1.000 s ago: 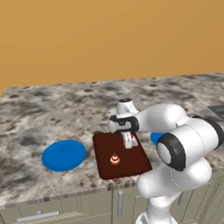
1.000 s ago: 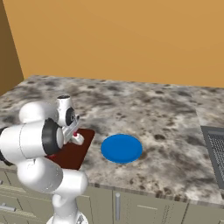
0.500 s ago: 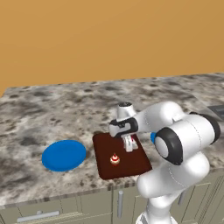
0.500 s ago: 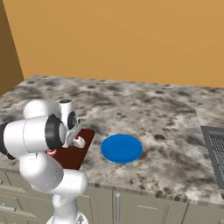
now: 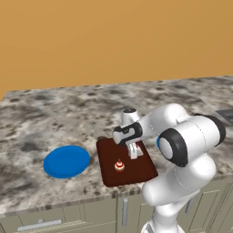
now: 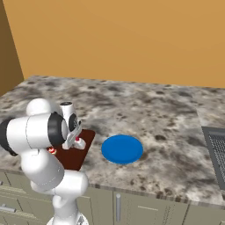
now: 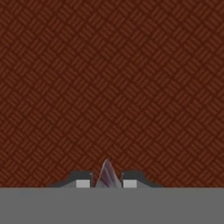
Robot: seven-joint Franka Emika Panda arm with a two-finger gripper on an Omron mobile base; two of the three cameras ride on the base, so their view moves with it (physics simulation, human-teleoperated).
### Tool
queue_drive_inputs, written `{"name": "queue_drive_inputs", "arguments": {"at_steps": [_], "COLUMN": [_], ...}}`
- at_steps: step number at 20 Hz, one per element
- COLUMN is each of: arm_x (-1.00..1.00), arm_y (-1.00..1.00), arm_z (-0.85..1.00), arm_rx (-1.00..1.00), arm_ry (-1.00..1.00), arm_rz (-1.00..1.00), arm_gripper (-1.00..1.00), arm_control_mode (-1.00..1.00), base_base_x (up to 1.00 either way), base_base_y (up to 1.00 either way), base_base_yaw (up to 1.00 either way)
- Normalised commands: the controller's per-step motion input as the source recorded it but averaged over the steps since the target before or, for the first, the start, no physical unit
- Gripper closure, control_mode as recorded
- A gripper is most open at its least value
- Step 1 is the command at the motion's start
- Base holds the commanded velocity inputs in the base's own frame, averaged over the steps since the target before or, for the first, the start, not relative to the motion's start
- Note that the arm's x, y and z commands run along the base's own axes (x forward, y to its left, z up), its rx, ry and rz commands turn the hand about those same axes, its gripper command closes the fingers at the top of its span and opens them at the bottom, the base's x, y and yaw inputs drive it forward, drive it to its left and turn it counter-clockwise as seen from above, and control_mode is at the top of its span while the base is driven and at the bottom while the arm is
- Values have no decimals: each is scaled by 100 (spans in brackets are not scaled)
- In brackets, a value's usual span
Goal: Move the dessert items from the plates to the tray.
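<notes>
Claw (image 5: 134, 154) lower now over tray (image 5: 109, 170), granite counter (image 5: 41, 118).

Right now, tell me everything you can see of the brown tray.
The tray is a flat dark brown rectangle with rounded corners, lying on the speckled counter near its front edge, between two blue plates. Close up, in the hand view, its surface shows a woven crosshatch pattern. A small cupcake sits on it, and the gripper is low over it, its jaws set on either side of a pale wedge.
</notes>
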Motion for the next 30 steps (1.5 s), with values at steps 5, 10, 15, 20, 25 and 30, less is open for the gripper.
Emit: {"name": "queue_drive_inputs", "arguments": {"at_steps": [5, 10, 15, 20, 25, 30], "arm_x": [0, 0, 0, 0, -11, -43], "arm_y": [0, 0, 0, 0, 0, -3], "arm_z": [-2, 0, 1, 28, 67, 76], "arm_rx": [0, 0, 0, 0, 0, 0], "arm_ry": [1, 0, 0, 0, 0, -1], "arm_rz": [0, 0, 0, 0, 0, -8], "arm_gripper": [-100, -100, -100, -100, -100, -100], "arm_control_mode": [-100, -100, -100, -100, -100, -100], "base_base_x": [0, 0, 0, 0, 0, 0], "base_base_y": [0, 0, 0, 0, 0, 0], "base_base_yaw": [0, 0, 0, 0, 0, 0]}}
